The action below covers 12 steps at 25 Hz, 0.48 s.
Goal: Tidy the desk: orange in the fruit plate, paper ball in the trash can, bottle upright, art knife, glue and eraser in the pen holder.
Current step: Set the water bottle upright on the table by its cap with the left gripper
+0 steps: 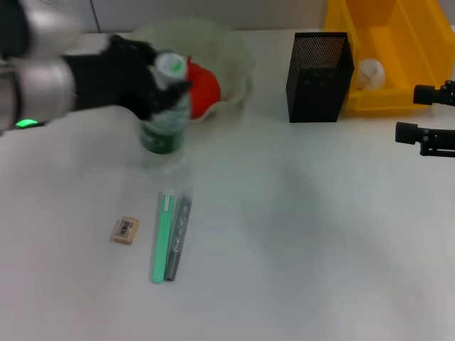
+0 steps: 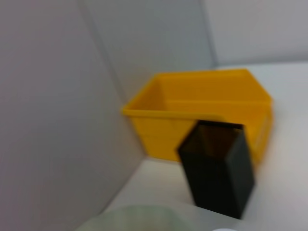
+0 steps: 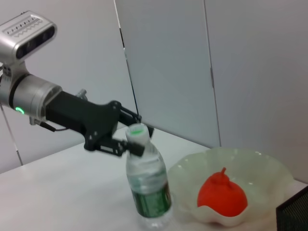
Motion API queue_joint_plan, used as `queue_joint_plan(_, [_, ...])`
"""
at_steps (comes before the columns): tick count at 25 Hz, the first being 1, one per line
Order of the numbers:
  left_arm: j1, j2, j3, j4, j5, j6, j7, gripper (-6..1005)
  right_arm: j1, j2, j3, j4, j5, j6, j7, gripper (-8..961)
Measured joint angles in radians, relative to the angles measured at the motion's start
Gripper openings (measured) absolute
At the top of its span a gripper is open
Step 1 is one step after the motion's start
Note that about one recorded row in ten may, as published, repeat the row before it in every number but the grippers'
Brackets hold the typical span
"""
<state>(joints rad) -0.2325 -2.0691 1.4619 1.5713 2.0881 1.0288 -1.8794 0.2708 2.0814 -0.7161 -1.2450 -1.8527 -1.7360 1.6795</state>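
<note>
Left gripper [image 1: 173, 84] clamped on the neck of the bottle [image 1: 165, 121] — bottle upright on the desk [image 1: 306, 234], just beside the fruit plate [image 1: 238, 64]. Orange [image 1: 204, 91] in the plate. Paper ball [image 1: 370, 72] in the trash can [image 1: 419, 42]. Eraser [image 1: 126, 229], green art knife [image 1: 163, 234] and grey glue stick [image 1: 178, 236] lie on the desk. Right gripper [image 1: 424, 114] fingers spread apart, near the trash can — pen holder [image 1: 318, 67] beside.

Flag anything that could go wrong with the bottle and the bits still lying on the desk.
1. The left gripper holds the bottle only near its cap; it stands upright but may tip on release.
2. The bottle stands right beside the fruit plate with the orange; a swing could knock the rim.
3. The eraser and two pen-shaped tools lie just in front of the bottle, where a fall could scatter them.
</note>
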Motion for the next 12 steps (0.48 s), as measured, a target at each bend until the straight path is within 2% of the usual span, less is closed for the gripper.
queue_joint_plan(5, [0.038,0.003,-0.132,-0.023,-0.131,0.027,0.008,439,0.007,0.001,0.000,0.001,0.000,0.000,0.004,814])
queue_joint_plan(10, [0.039,0.003,-0.248,-0.088,-0.227,0.070,0.010,438,0.021,0.002,0.000,0.021,0.005,0.000,0.007,813])
queue_joint_plan(12, [0.037,0.003,-0.268,-0.106,-0.237,0.072,0.014,438,0.025,0.002,0.000,0.027,0.005,-0.001,0.007,813])
